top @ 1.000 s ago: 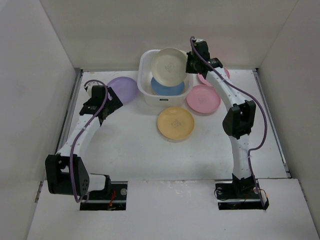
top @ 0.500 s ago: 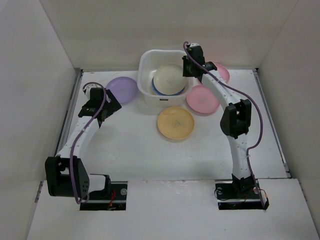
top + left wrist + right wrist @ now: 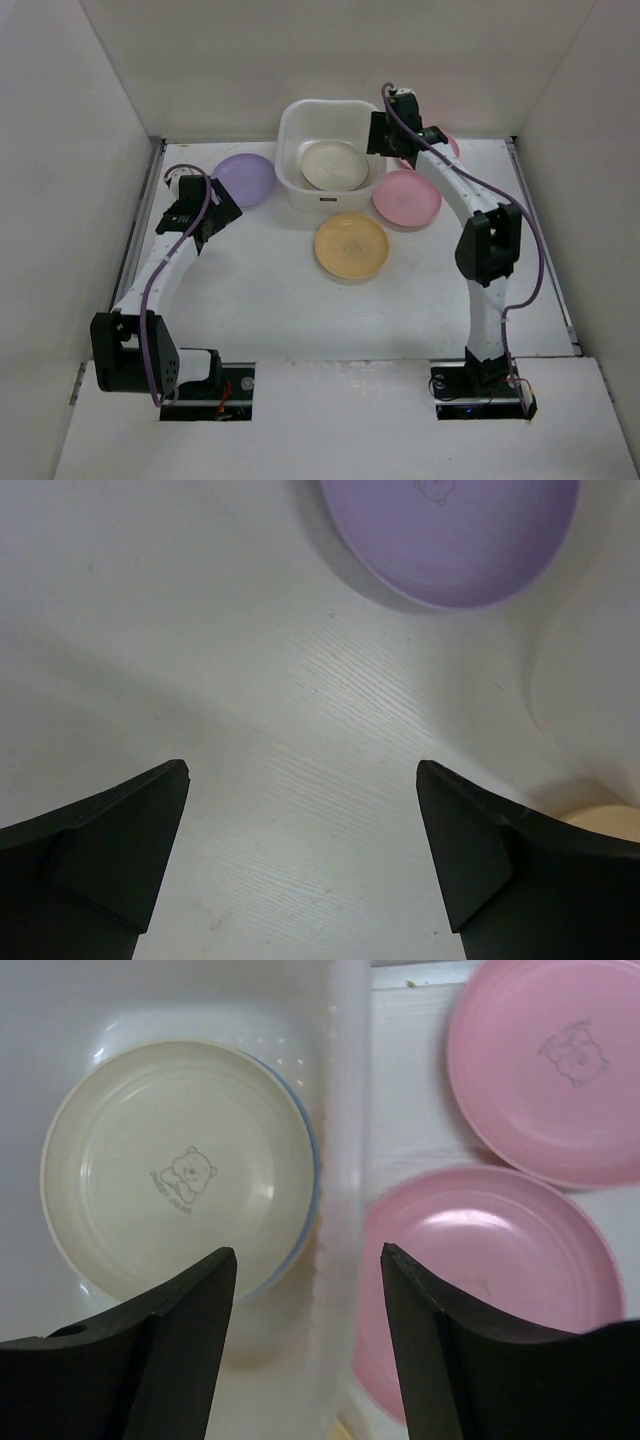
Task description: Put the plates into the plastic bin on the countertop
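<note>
On the white countertop, nearest the arm bases, a yellow-orange plate lies flat and alone in the middle of the surface. To its left, the left gripper hovers low over bare counter with its fingers spread wide and nothing between them, just short of a purple plate lying beside the left wall of the plastic bin. To the right of the bin, a pink plate lies flat on the counter, and a second pink plate lies just behind it, their rims overlapping in the wrist view. The bin stands at the far middle of the counter, close to the back wall. Inside it a cream plate with a small bear print lies face up on a blue plate, of which only a sliver of rim shows. The right gripper hangs above the bin's right rim, fingers parted and holding nothing.
</note>
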`<action>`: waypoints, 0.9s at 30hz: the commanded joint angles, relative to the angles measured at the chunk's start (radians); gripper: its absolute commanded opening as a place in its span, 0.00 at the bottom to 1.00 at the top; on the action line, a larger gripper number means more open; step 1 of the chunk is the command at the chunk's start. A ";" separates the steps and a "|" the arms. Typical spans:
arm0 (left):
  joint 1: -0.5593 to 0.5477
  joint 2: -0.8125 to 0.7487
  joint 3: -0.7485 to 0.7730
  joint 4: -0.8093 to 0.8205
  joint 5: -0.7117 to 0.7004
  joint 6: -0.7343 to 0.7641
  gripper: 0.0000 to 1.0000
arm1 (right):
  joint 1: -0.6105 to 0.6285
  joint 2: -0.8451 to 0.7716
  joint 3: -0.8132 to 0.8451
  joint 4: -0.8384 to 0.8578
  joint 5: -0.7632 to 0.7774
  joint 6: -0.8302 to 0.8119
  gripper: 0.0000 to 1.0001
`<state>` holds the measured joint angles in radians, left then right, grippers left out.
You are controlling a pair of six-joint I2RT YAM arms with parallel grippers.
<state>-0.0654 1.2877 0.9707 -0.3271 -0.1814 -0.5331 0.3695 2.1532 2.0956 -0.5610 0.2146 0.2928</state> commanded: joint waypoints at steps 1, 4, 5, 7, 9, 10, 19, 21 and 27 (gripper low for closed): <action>-0.007 0.018 0.003 0.040 0.007 -0.014 1.00 | -0.076 -0.218 -0.128 0.058 0.049 0.089 0.66; -0.029 0.042 0.014 0.057 0.007 -0.022 1.00 | -0.138 -0.370 -0.345 0.124 0.032 0.117 0.68; -0.038 0.050 0.019 0.062 0.007 -0.024 1.00 | -0.158 -0.413 -0.411 0.140 0.026 0.123 0.68; -0.052 0.067 0.028 0.066 0.008 -0.025 1.00 | -0.198 -0.470 -0.520 0.141 0.017 0.131 0.68; -0.067 0.084 0.039 0.068 0.008 -0.025 1.00 | -0.229 -0.496 -0.619 0.135 0.003 0.137 0.68; -0.072 0.090 0.043 0.069 0.008 -0.025 1.00 | -0.240 -0.506 -0.666 0.136 -0.009 0.146 0.68; -0.095 0.124 0.072 0.069 0.019 -0.027 1.00 | -0.304 -0.457 -0.853 0.159 -0.101 0.281 0.66; -0.095 0.124 0.074 0.069 0.020 -0.027 1.00 | -0.315 -0.434 -0.858 0.161 -0.101 0.282 0.66; -0.090 0.127 0.080 0.062 0.020 -0.021 1.00 | -0.347 -0.365 -0.855 0.184 -0.126 0.298 0.63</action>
<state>-0.1558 1.4185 1.0103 -0.2737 -0.1642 -0.5514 0.0368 1.7592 1.2274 -0.4290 0.1162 0.5640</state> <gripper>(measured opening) 0.997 0.633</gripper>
